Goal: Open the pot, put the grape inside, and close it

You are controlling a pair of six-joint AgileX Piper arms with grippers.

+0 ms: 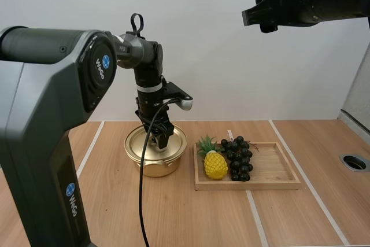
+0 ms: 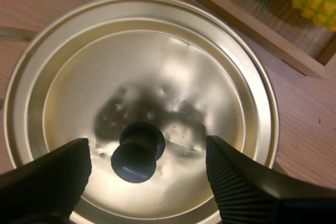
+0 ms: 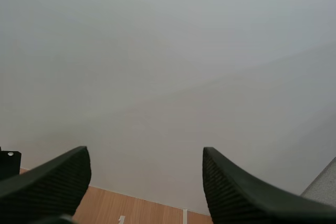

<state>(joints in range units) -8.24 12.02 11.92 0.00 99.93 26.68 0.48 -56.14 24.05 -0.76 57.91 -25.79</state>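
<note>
Left gripper [image 1: 162, 139], spread wide, is straddling the black round knob [image 2: 137, 153] of the golden metal pot lid [image 2: 173, 61], centre-left of the high view.

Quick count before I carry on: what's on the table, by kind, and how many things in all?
Pot: 1
Lid, sitting on the pot: 1
Grape bunch: 1
Pineapple: 1
Wooden tray: 1
Total: 5
</note>
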